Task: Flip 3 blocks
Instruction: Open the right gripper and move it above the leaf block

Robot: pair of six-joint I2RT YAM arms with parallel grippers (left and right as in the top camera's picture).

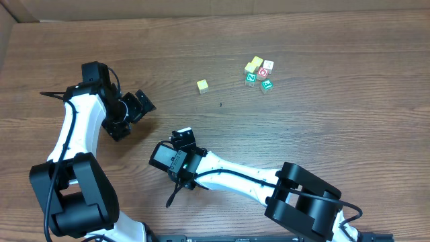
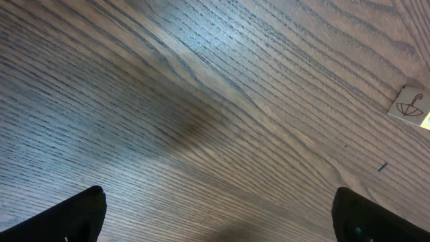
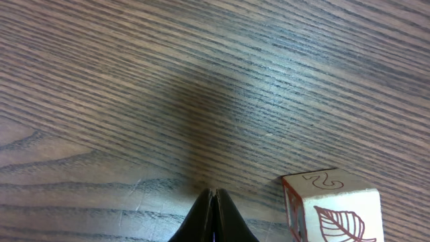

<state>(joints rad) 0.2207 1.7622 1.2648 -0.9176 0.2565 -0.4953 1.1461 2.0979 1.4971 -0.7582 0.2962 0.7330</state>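
Right claw (image 3: 213, 199) pinched shut on nothing, low over the wood-grain tabletop (image 3: 134, 81), with a white-faced block (image 3: 332, 210) bearing a brown leaf just beside its tips. Left claw (image 2: 218, 218) stands wide apart and empty; a pale block (image 2: 407, 105) marked with an umbrella lies ahead, apart from it. A teal-green block (image 1: 267, 85) sits in a cluster of cubes (image 1: 254, 64) across the tabletop, well away from both arms.
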